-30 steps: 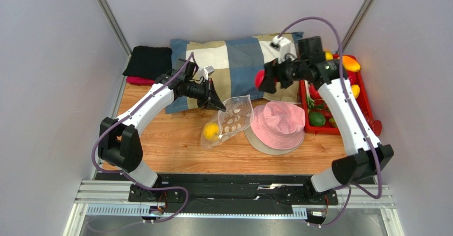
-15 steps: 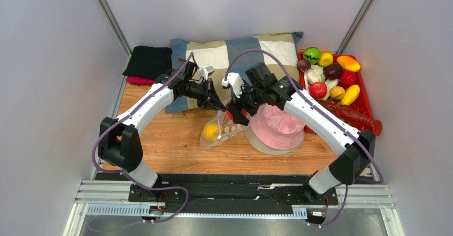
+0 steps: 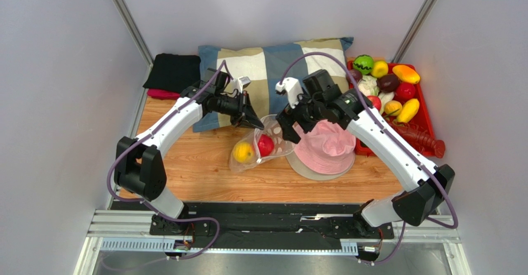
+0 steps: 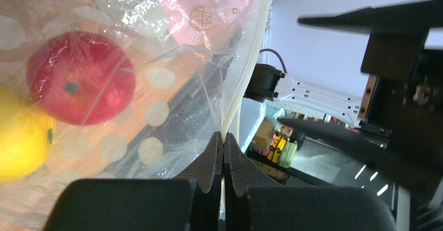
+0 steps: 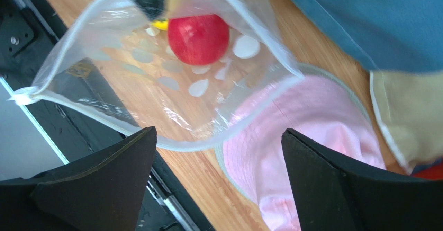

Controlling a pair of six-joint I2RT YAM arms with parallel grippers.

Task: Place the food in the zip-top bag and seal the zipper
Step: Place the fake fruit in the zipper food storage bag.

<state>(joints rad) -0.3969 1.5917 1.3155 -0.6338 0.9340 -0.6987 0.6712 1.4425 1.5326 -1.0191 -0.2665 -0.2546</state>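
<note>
The zip-top bag lies open-mouthed on the wooden table, with a red fruit and a yellow fruit inside. My left gripper is shut on the bag's zipper edge and holds the mouth up. In the left wrist view its jaws pinch the pale zipper, with the red fruit showing through the film. My right gripper hovers open just above the bag's mouth, holding nothing. Its wrist view looks down between the spread gripper at the red fruit in the bag.
A pink hat lies right of the bag, touching its mouth. Behind is a checked pillow and a black cloth. A red tray at the right holds several more toy fruits and a red lobster.
My right arm swung from the tray to the bag with a red fruit and opened; the fruit now lies in the bag. The left gripper kept its hold.
</note>
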